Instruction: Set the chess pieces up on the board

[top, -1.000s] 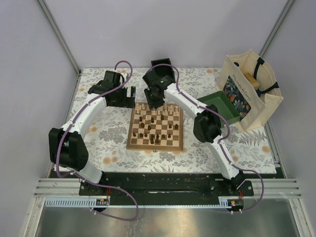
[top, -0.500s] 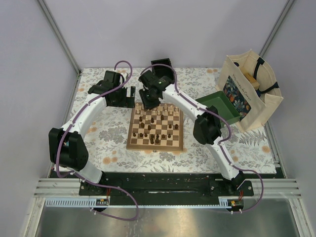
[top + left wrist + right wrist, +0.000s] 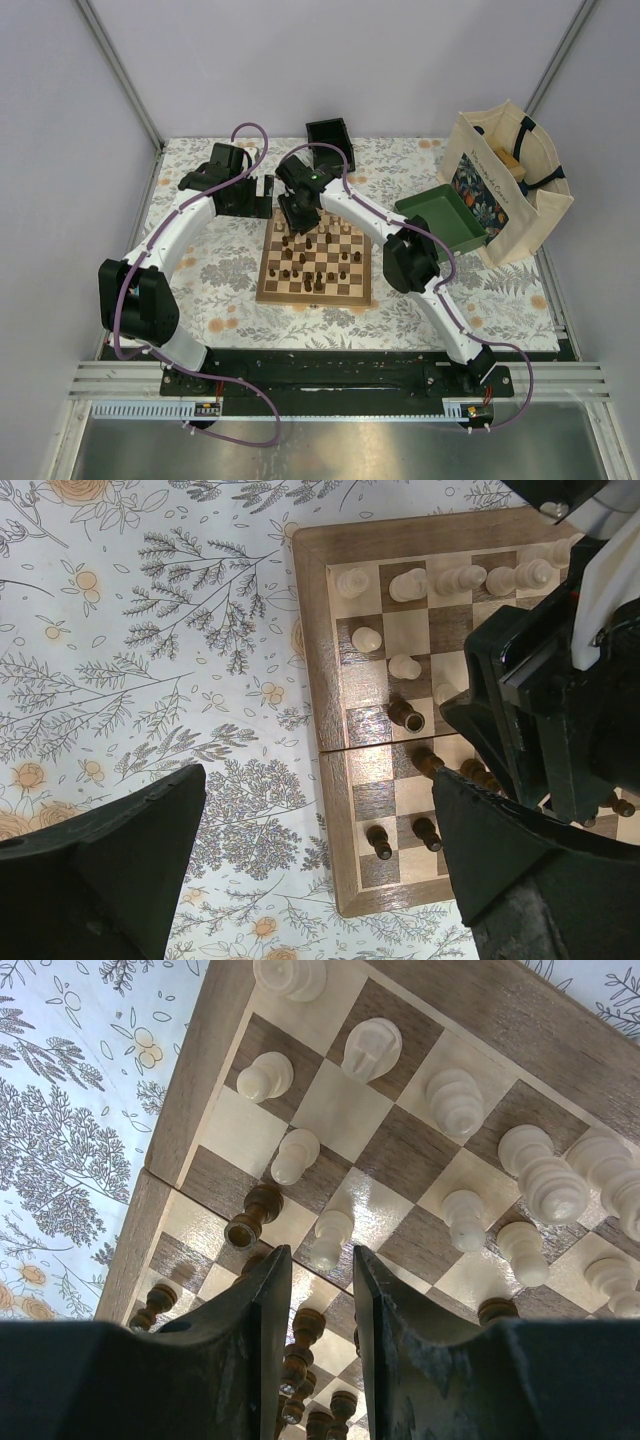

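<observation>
— Floral tablecloth (image 3: 200, 290) underneath; what's leftmost?
— Left gripper (image 3: 318, 790), fingers spread wide, empty, hovering by the edge of the square checkered wooden board (image 3: 268, 290).
— And the tiny cream and dark brown wooden chessmen (image 3: 370, 1048)?
— Scattered on the board's squares. Right gripper (image 3: 320, 1257) hangs over them, fingers narrowly apart, nothing between.
— Any writing?
— Cream canvas tote bag (image 3: 520, 215), far right; its printing is too small to read.

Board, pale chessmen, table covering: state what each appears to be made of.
The board: wood, with grain showing in the border; glossy varnish, with glare on the squares.
The pale chessmen: probably turned wood, with ringed profiles and a smooth cream finish; plastic is not ruled out.
The table covering: a matte floral-printed sheet; cloth or vinyl, cannot tell.
</observation>
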{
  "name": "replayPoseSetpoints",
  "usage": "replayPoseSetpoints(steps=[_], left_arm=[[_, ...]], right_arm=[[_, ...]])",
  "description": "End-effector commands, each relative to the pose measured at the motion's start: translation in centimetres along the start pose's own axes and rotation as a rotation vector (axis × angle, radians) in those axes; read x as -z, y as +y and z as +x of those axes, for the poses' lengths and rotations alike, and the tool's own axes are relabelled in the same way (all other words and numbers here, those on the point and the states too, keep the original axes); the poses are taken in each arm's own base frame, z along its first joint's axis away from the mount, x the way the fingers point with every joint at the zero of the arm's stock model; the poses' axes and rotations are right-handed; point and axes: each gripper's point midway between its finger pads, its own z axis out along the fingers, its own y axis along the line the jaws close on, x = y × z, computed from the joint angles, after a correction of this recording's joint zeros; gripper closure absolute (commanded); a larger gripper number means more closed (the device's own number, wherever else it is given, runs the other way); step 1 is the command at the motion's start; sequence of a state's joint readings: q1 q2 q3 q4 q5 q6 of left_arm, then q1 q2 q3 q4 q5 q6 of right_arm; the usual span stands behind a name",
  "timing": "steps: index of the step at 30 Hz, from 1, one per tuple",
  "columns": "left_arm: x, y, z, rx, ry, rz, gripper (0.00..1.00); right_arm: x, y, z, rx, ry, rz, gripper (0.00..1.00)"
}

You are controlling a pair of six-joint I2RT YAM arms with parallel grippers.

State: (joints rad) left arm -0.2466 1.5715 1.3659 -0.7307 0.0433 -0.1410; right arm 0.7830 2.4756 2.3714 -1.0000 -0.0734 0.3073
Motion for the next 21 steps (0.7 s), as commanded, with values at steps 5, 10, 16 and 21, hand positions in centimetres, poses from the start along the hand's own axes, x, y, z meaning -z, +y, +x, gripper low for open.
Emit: replayPoseSetpoints(steps=[5,10,16,21], left_arm=[[1.72,0.33,-1.85,0.012,-0.095,-0.020,0.01],[1.69,0.42,-1.84,0.013,-0.095,-0.022,0.01],[1.64,0.41,-1.81,0.011,-0.094,-0.021,0.01],[1.64,0.32,-1.80,0.010,-0.093,-0.019,0.01]], right_arm=[[0.41,0.71,-0.97,0.016,-0.028,-0.024,0.62],[0.29,0.63,-0.95,0.017,-0.026,-0.020,0.62],[0.24,0.62,-1.02,0.017,-0.028,-0.019,0.68],[0.30,0.59,-0.92,0.017,-0.024,-0.017,0.64]])
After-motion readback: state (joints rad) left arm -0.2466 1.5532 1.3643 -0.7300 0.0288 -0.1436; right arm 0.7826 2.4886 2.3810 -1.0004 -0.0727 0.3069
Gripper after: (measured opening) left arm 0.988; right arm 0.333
